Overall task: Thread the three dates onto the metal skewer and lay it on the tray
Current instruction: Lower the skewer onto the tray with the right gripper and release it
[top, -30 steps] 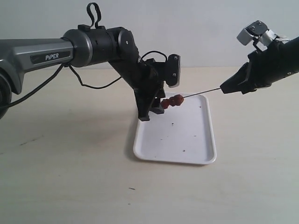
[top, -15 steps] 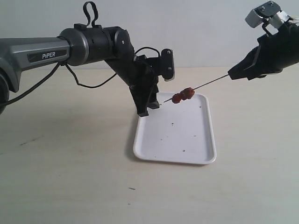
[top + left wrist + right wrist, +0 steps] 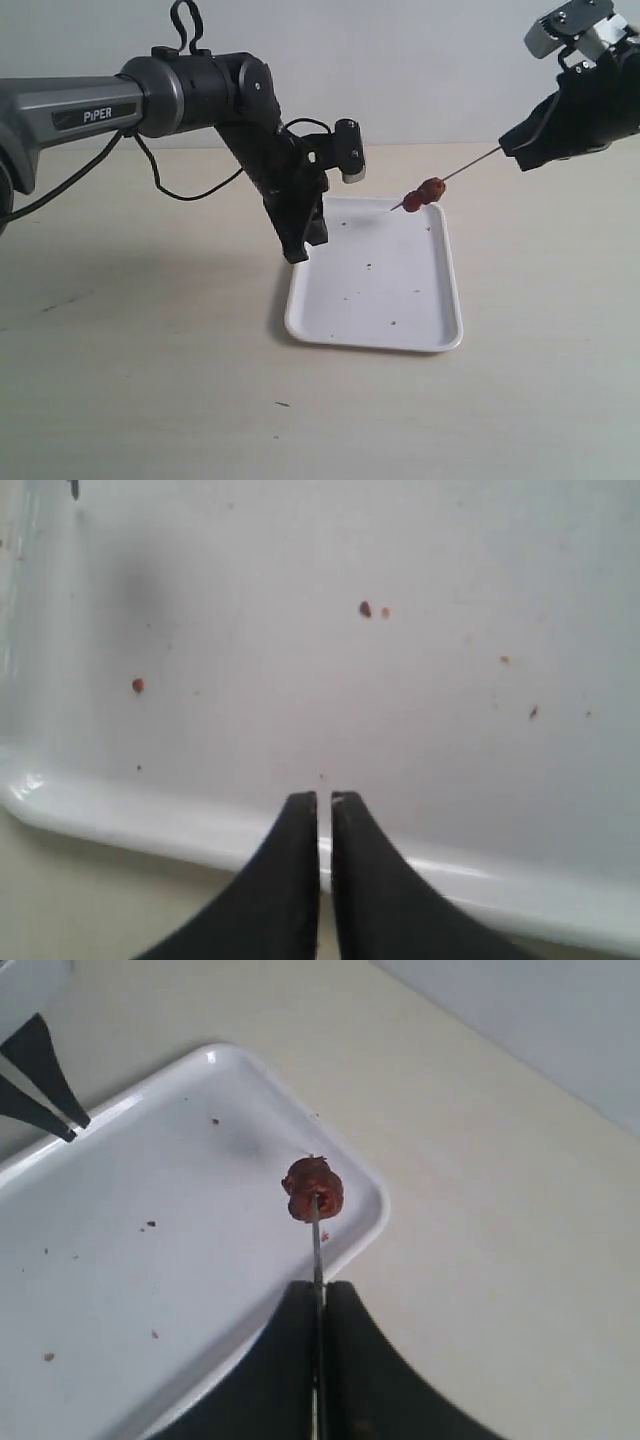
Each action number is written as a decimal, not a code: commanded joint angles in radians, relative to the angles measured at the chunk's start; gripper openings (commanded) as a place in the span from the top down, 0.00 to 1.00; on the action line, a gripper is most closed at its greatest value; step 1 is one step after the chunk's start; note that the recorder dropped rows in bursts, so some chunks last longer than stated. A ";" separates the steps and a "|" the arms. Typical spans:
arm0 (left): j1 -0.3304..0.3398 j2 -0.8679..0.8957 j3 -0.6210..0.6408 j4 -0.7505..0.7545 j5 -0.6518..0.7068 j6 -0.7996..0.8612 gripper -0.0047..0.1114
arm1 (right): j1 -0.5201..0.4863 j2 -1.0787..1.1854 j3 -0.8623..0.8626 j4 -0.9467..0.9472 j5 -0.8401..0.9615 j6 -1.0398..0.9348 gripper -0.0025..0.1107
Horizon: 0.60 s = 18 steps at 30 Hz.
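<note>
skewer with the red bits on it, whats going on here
The right gripper holds the metal skewer by one end, tilted in the air, jaws shut on it. The dates sit threaded near its free tip, above one corner of the tray. The left gripper hangs shut and empty over the tray's rim. The skewer is not yet laid down.

Grey-black arm (image 3: 190, 90) (PiPER lettering), trailing black cable (image 3: 190, 198)

A pale beige tabletop (image 3: 150, 380) carries a speckled white tray (image 3: 330, 300), lying flat near its middle.
</note>
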 commanded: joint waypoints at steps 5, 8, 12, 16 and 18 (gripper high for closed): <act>0.030 -0.035 0.004 -0.008 0.030 -0.060 0.96 | 0.170 -0.120 0.162 -0.001 -0.289 -0.073 0.98; 0.046 -0.040 0.004 -0.011 0.034 -0.104 0.96 | 0.230 -0.144 0.217 -0.001 -0.371 -0.078 0.98; 0.070 -0.044 0.004 -0.040 0.051 -0.127 0.96 | 0.305 -0.156 0.277 -0.001 -0.416 -0.075 0.98; 0.080 -0.044 0.004 -0.042 0.060 -0.154 0.96 | 0.383 -0.156 0.350 -0.001 -0.503 -0.074 0.98; 0.080 -0.044 0.004 -0.049 0.065 -0.154 0.96 | 0.413 -0.156 0.389 -0.001 -0.571 -0.074 0.98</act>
